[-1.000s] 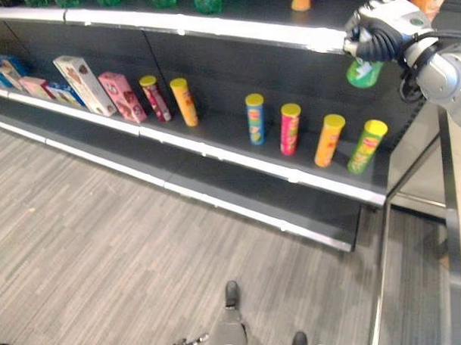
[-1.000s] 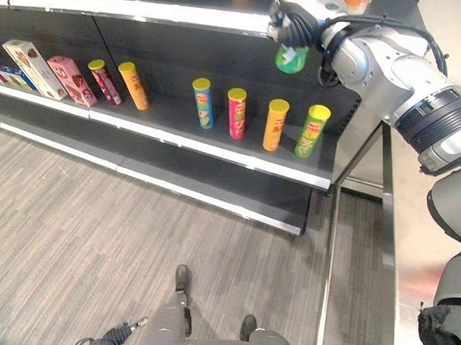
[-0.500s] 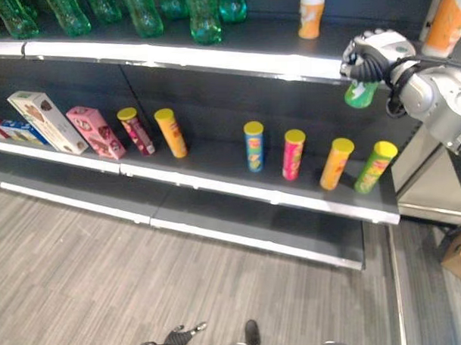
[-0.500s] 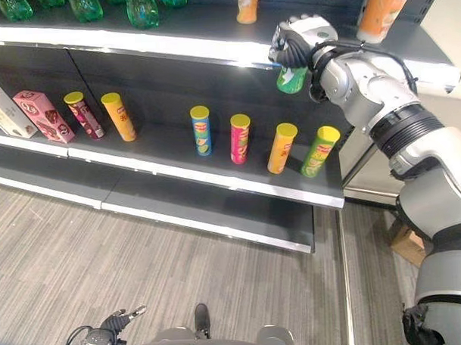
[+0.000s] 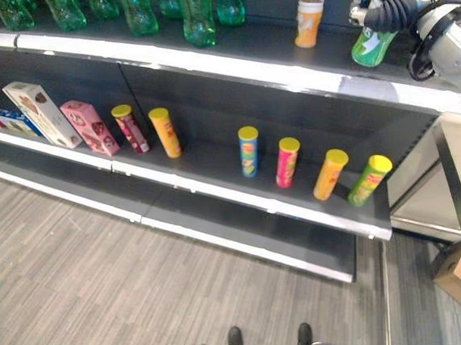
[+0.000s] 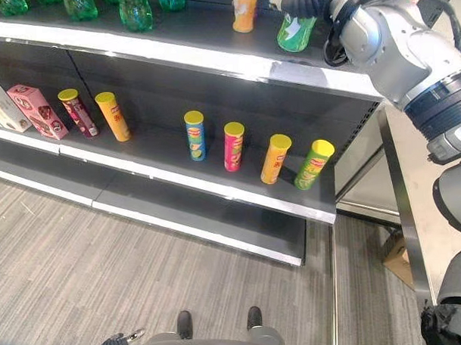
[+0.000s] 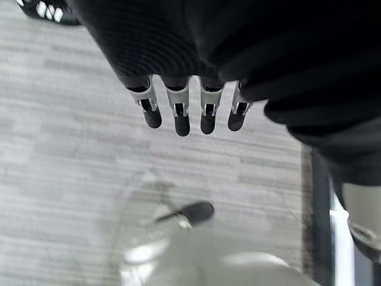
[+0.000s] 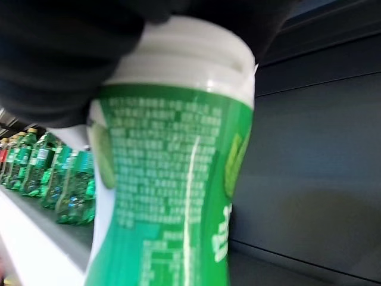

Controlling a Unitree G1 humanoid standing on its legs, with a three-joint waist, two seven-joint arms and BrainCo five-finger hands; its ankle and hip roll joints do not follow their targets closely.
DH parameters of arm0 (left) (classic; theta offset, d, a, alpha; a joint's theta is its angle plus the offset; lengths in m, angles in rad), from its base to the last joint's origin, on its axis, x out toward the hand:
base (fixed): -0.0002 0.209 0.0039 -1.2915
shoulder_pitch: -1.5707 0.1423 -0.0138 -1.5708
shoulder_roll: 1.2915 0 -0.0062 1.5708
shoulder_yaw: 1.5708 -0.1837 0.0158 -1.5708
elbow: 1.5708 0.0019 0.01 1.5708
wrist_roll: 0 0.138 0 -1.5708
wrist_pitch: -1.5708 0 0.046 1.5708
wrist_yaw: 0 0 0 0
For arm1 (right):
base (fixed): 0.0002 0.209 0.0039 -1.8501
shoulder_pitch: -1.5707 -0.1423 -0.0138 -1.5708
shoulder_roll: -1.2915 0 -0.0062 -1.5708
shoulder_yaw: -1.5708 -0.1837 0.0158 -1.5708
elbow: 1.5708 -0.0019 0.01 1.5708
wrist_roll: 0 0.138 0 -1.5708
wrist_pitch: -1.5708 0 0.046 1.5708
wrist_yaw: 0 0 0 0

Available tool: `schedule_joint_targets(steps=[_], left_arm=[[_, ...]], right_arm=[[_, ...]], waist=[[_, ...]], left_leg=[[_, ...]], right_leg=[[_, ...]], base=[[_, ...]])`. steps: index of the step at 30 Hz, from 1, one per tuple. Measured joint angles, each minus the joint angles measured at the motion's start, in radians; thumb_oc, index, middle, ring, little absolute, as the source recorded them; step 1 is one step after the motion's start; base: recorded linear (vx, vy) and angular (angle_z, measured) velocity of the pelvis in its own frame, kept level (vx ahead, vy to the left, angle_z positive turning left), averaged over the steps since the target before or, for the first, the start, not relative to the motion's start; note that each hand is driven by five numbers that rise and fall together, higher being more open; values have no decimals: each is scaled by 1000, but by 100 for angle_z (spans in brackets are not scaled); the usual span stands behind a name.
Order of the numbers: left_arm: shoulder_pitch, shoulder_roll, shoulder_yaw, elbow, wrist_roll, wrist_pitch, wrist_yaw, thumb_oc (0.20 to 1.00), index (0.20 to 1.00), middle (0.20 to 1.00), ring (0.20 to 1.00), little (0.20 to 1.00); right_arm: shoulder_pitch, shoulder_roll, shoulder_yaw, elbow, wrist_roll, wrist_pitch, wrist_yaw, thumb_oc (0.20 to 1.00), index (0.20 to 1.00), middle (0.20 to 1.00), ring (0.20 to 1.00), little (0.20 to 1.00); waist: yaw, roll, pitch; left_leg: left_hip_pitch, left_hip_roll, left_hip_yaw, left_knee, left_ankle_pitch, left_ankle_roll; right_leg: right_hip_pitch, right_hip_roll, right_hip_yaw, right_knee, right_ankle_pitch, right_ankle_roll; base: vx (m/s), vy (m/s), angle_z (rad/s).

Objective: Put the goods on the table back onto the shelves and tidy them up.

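Green cup point(image 5: 373, 46), hand-held point(image 5: 384, 4), over shelf edge point(image 5: 409, 90).

**Shelf count**

Six tall tubes point(image 5: 249, 151) stand on the middle shelf. Beside them are two larger boxes point(image 5: 43, 113), one white, one pink, and smaller boxes cut off at the edge. The upper shelf carries an orange point(image 5: 309, 21) cup.

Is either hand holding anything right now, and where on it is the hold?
The right hand holds the green cup by its white-lidded top end, over the upper shelf. The left hand holds nothing; its fingers hang straight.
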Motion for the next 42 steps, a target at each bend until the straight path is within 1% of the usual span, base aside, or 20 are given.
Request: schedule_joint_targets(steps=[2,4,5,6,9,12,13,16,19,22,24,27,31,34,37,38,42], left_arm=[[-12,-5,1,0,0,-3,0,1000,1000,1000,1000,1000],[-16,-11,1,1,0,-3,0,1000,1000,1000,1000,1000],[-16,-13,1,2,0,-3,0,1000,1000,1000,1000,1000],[-14,-16,1,8,0,-2,1,1000,1000,1000,1000,1000],[1,-16,1,10,0,-1,2,1000,1000,1000,1000,1000],[10,-17,0,9,-1,-1,2,1000,1000,1000,1000,1000],[14,-17,0,10,-1,0,2,1000,1000,1000,1000,1000],[32,-17,0,11,-2,2,3,1000,1000,1000,1000,1000],[37,-17,-1,11,-2,4,3,1000,1000,1000,1000,1000],[39,-17,-9,11,-2,4,3,1000,1000,1000,1000,1000],[37,-17,-9,12,-2,5,4,1000,1000,1000,1000,1000],[46,-17,-9,13,-1,5,3,1000,1000,1000,1000,1000],[39,-16,-10,22,0,6,3,1000,1000,1000,1000,1000],[43,-16,-12,34,0,11,3,1000,1000,1000,1000,1000],[41,-16,-13,34,0,12,1,1000,1000,1000,1000,1000],[42,-16,-13,34,0,12,-1,1000,1000,1000,1000,1000],[34,-16,-13,31,0,11,-7,1000,1000,1000,1000,1000]], right_arm=[[-13,3,16,7,10,-1,5,200,200,200,200,200],[-14,29,16,48,17,-2,5,200,200,200,200,200],[-14,50,16,81,17,-2,5,200,200,200,200,200],[-9,114,16,161,16,4,6,200,200,200,200,200],[15,182,11,216,15,4,5,200,200,200,200,200],[61,235,11,269,-4,8,5,200,200,200,200,200],[75,248,12,277,-7,14,7,200,200,200,200,200],[92,272,2,305,-39,19,7,200,200,200,200,200],[101,277,-21,331,-49,27,2,200,200,200,200,200],[110,278,-51,404,-84,34,-25,200,200,200,200,200],[110,277,-74,433,-88,53,-37,200,200,200,200,200],[110,268,-76,439,-123,61,-40,200,200,200,200,200],[110,234,-85,461,-125,68,-46,200,200,200,200,200],[110,235,-85,472,-125,73,-46,200,200,200,200,200],[110,235,-86,471,-128,75,-48,200,200,200,200,200],[109,245,-85,469,-154,76,-55,200,200,200,200,200],[109,248,-87,453,-168,74,-58,200,200,200,200,200]], waist=[[-1,2,-2],[4,5,-11],[10,8,-16],[22,15,-27],[38,23,-50],[49,25,-69],[59,26,-70],[66,27,-71],[75,27,-72],[85,30,-71],[84,33,-72],[89,47,-73],[95,67,-73],[104,78,-69],[103,78,-68],[103,76,-67],[103,69,-63]], left_leg=[[0,4,-14,0,2,-3],[0,5,-21,0,2,-3],[1,5,-22,0,1,-4],[8,6,-23,0,-4,-11],[-1,5,-33,-6,-9,-18],[-4,5,-44,-6,-12,-13],[-7,5,-46,-6,-11,-12],[-4,3,-53,-6,-11,-12],[-7,0,-65,-6,-9,-10],[-7,-3,-84,-6,-8,-13],[-9,-4,-98,-6,-9,-11],[-19,-6,-112,-6,-6,-14],[-23,-13,-147,-6,-2,-16],[-28,-15,-161,-6,-3,-17],[-28,-16,-167,-6,-3,-17],[-24,-16,-167,-6,-4,-19],[-24,-16,-169,-6,-4,-20]], right_leg=[[6,4,-14,0,-5,-7],[10,6,-20,0,-9,-10],[12,6,-22,-1,-10,-10],[20,6,-24,-4,-12,-11],[21,5,-29,-3,-17,-11],[25,5,-41,-3,-22,-6],[25,4,-46,-2,-24,-7],[34,3,-54,-2,-24,-9],[37,1,-67,0,-26,-10],[50,-1,-88,0,-30,-10],[55,-1,-102,1,-35,-8],[55,-2,-120,1,-37,-9],[69,-7,-159,1,-47,-9],[75,-7,-177,1,-53,-8],[83,-8,-192,1,-61,-7],[87,-8,-193,1,-64,-6],[88,-8,-196,1,-67,-5]], base=[[2,-63,15],[-9,-60,13],[-10,-63,6],[-7,-66,7],[0,-39,7],[7,-22,12],[12,-34,15],[10,-25,9],[13,-22,13],[7,-35,20],[7,-42,20],[9,-43,15],[14,-30,29],[61,-53,20],[57,-31,14],[35,-21,4],[23,-9,1]])
